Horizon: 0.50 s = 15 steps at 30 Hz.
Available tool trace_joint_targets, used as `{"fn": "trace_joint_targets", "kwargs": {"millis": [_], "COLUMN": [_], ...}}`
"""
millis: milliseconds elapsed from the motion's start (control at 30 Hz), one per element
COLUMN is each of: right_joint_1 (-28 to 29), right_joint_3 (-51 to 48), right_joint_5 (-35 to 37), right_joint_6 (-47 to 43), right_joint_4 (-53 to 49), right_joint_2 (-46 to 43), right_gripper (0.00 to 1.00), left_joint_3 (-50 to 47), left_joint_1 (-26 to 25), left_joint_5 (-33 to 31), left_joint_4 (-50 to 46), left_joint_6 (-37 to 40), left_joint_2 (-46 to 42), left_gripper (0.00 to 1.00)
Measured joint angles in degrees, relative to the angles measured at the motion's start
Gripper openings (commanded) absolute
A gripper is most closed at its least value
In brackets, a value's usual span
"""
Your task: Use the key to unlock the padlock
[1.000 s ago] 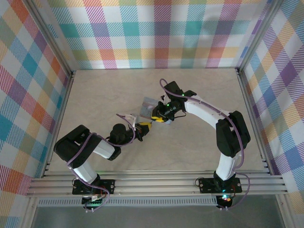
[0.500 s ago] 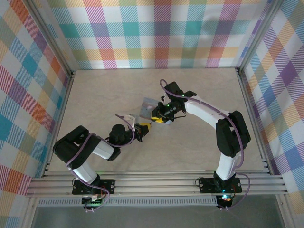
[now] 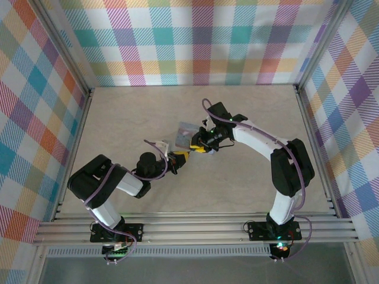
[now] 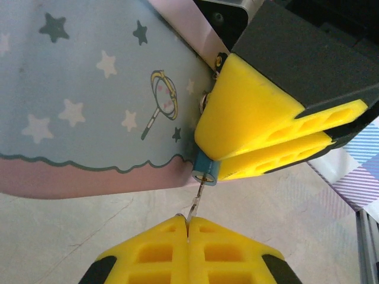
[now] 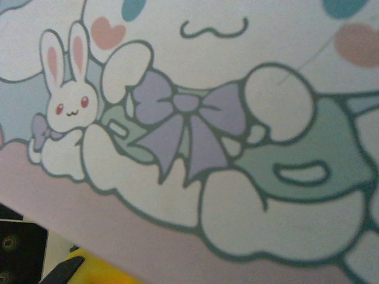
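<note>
The small blue padlock (image 4: 207, 169) is clamped between the yellow fingers (image 4: 260, 127) of my right gripper (image 4: 213, 158), just in front of the pale blue star-printed tin (image 4: 89, 106). A thin grey key (image 4: 199, 198) runs from the padlock's keyhole down into my left gripper (image 4: 188, 223), which is shut on the key's lower end. In the top view the left gripper (image 3: 180, 158) and the right gripper (image 3: 197, 147) meet tip to tip beside the tin (image 3: 185, 132). The right wrist view looks close onto the tin's cartoon lid (image 5: 225, 148).
The beige tabletop (image 3: 136, 112) is walled by plaid panels, with a metal rail (image 3: 195, 228) along the near edge. The right arm (image 3: 260, 142) arches in from the right, and the left arm (image 3: 112, 183) lies low at the front left.
Both arms have shifted only very slightly. The key stays pinched in the left gripper and the padlock stays in the right gripper.
</note>
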Motion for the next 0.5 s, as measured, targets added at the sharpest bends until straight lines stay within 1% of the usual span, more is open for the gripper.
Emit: {"fn": "trace_joint_targets", "kwargs": {"millis": [200,500], "right_joint_1": [-0.17,-0.48], "right_joint_3": [-1.18,-2.84], "right_joint_5": [0.37,0.24], "right_joint_6": [0.94,2.86], "right_joint_4": [0.85,3.32], "right_joint_2": [-0.94,-1.84], "right_gripper": [0.00,0.00], "left_joint_3": [0.24,0.22], "left_joint_1": [0.22,0.59], "left_joint_5": [1.33,1.57], "left_joint_4": [0.70,1.60], "left_joint_6": [-0.96,-1.64], "left_joint_2": [0.79,0.72], "left_gripper": [0.00,0.00]}}
